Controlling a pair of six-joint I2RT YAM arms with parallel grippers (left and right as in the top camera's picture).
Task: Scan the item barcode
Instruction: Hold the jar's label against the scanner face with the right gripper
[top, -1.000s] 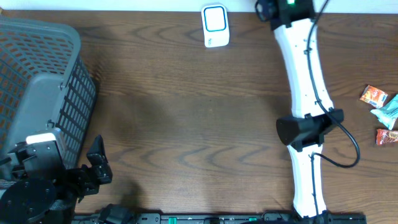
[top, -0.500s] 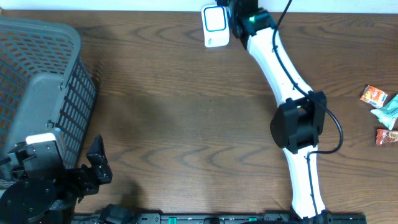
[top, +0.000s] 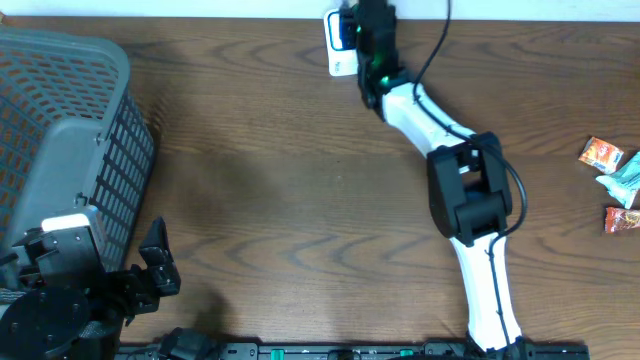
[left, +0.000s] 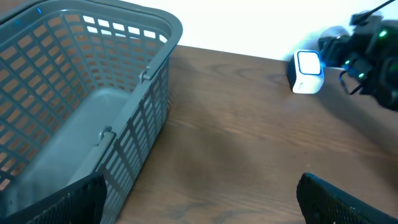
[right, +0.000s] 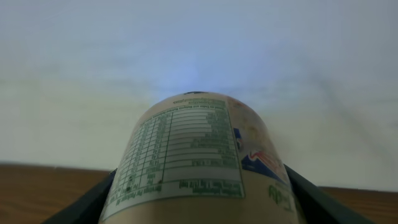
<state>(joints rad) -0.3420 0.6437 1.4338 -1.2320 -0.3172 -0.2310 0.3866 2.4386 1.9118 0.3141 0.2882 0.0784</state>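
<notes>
Over the last second the right arm has swung along the far edge of the worktop (top: 300, 200). The right claw (top: 360, 28) now sits just beside the scanner (top: 337, 48), where before it was well clear of it, so presenting the item looks under way. The claw is pinching a labelled container (right: 196, 155), a finger on either flank. The container juts straight ahead of the claw, its printed table facing back toward the wrist. No barcode shows, so I cannot tell whether it faces the scanner. The left claw (left: 200, 202) hangs spread wide and empty, with the basket (left: 93, 93) ahead of it.
</notes>
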